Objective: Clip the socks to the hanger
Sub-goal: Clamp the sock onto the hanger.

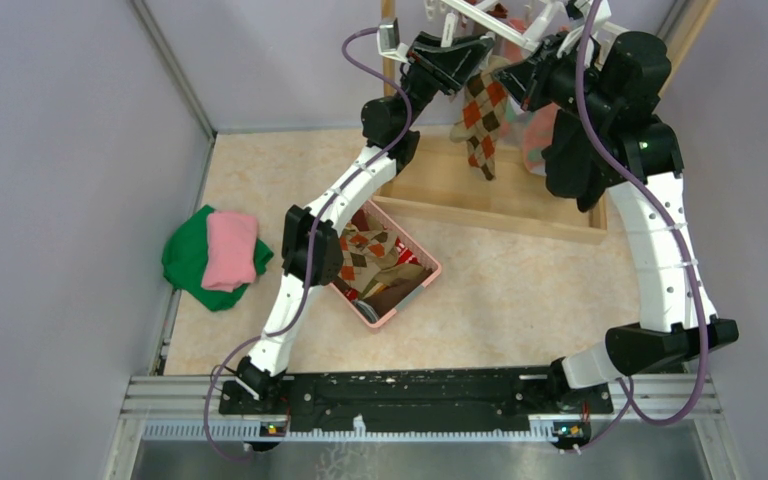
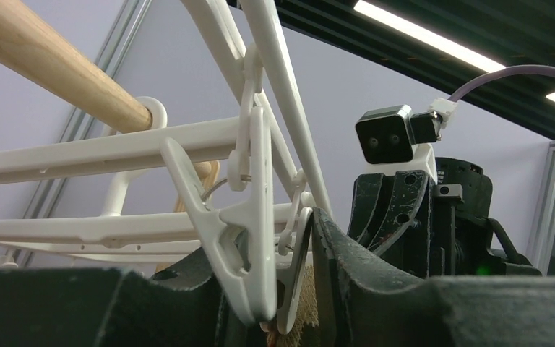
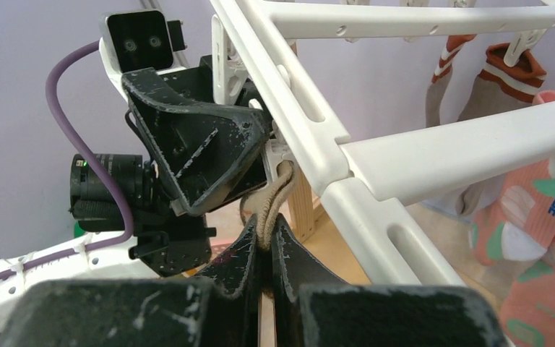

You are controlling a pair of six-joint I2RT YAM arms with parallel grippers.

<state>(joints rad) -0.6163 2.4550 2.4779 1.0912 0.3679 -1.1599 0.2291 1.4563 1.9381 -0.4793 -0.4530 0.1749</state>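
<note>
Carefully: right gripper (image 3: 267,233), pinched shut on the sock (image 3: 283,186), should feed it toward 12 o'clock, deep into the clip (image 2: 256,217) that the part-closed left gripper (image 2: 267,289) squeezes.

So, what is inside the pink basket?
Loose socks fill the pink basket: a brown-orange argyle sock on top, darker fabric beside it. The left arm covers the corner beneath its elbow, so that part cannot be seen.
</note>
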